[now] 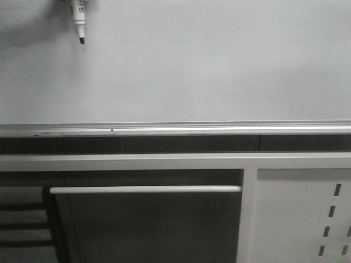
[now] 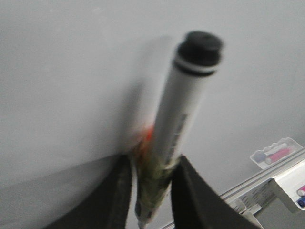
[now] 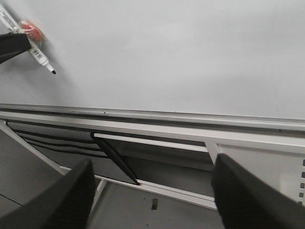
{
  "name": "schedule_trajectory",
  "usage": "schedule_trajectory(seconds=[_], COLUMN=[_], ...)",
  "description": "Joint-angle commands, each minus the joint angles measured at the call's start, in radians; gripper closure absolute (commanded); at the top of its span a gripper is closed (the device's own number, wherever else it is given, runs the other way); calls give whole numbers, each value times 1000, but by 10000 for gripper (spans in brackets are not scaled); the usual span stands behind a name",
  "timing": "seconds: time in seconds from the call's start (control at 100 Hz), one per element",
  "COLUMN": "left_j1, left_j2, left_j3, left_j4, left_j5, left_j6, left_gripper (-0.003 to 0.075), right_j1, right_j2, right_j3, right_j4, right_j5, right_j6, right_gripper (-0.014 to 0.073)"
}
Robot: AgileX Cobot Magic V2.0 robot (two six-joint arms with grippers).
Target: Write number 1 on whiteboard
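The whiteboard (image 1: 208, 66) fills the upper front view, pale and smooth, and no number 1 shows on it in any view. A white marker (image 1: 78, 16) with a black tip hangs point down at the board's top left. In the left wrist view my left gripper (image 2: 153, 164) is shut on the marker (image 2: 183, 105), whose barrel sticks out toward the camera. Whether the tip touches the surface I cannot tell. The right wrist view shows the marker (image 3: 40, 56) far left. My right gripper (image 3: 152, 167) stands open and holds nothing, low before the whiteboard (image 3: 181, 52).
A silver rail (image 1: 175, 130) runs along the board's lower edge. Below it are a grey-white metal panel with slots (image 1: 307, 213) on the right and a horizontal bar (image 1: 145, 189). A clear tray with spare markers (image 2: 276, 153) sits on the rail.
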Motion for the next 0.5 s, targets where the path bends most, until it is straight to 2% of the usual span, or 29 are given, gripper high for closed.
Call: schedule_trajectory(seconds=[0.0, 0.15, 0.33, 0.49], left_j1=[-1, -1, -6, -121], left_j2=[-16, -27, -72, -96], left_j3=[-41, -41, -34, -34], left_j4=[-37, -17, 102, 335], left_j5=[-21, 16, 167, 217], left_j6=[5, 11, -41, -183], left_gripper=[744, 741, 741, 741], right_j1=[1, 1, 1, 1], right_j2=[14, 14, 14, 57], right_j3=[-34, -34, -34, -66], right_j4=[30, 30, 30, 101], right_j5=[-62, -62, -12, 81], right_j6=[-13, -13, -20, -105], right_gripper=[125, 125, 125, 125])
